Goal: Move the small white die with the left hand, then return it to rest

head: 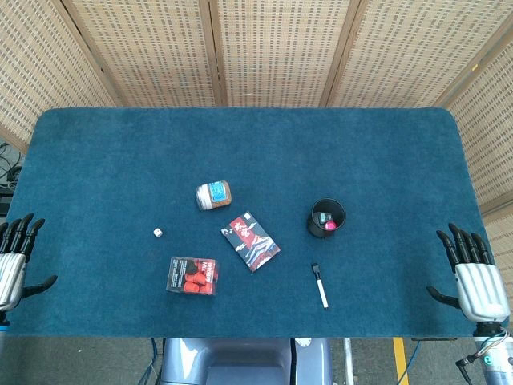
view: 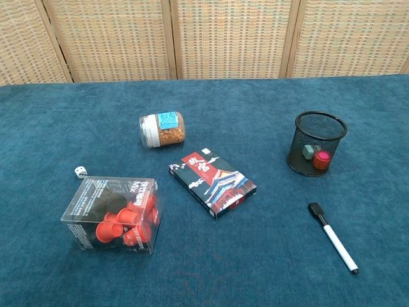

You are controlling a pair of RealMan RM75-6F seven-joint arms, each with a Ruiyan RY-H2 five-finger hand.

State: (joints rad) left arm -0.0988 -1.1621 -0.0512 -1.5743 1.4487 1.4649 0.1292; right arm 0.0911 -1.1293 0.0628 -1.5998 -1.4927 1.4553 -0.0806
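The small white die [head: 158,233] sits alone on the blue worktop [head: 240,144], well apart from the left hand [head: 14,257], lying inward of it toward the table's middle and slightly farther from the robot; a clear box of red pieces [head: 192,275] lies just beyond it on the near side. The left hand hangs above the worktop's edge, fingers spread and holding nothing. It is plainly nearer the die than the right hand [head: 473,277], likewise spread and empty at the opposite edge.
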